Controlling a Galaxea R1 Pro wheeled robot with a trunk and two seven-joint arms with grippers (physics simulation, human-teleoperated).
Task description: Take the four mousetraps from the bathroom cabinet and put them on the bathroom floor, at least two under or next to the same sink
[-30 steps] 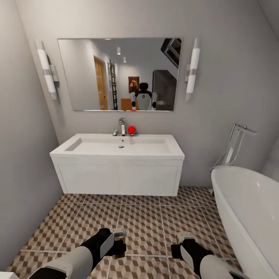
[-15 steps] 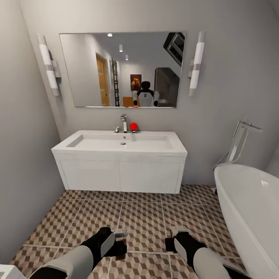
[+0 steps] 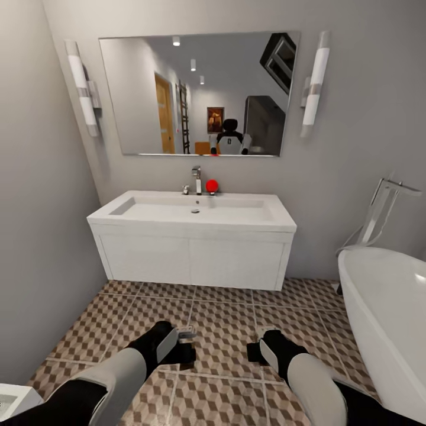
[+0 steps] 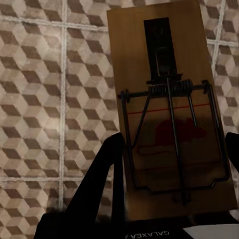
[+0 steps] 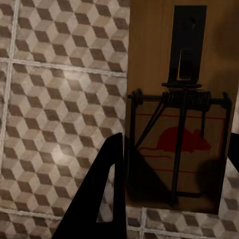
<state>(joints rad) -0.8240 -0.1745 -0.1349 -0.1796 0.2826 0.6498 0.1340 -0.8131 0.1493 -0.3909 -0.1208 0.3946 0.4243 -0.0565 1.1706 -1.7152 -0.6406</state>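
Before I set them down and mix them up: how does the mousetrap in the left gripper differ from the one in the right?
The left mousetrap looks paler tan; the right mousetrap looks darker, shaded. The left one sits slightly tilted between its fingers; the right one sits straighter. Both are flat wooden boards with a red mouse print, held above the bathroom floor.

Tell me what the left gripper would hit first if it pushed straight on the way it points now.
Probably the bathroom floor: beyond the mousetrap held in the left gripper, tiles lie ahead. The trap's far end would likely touch first; depth is unclear.
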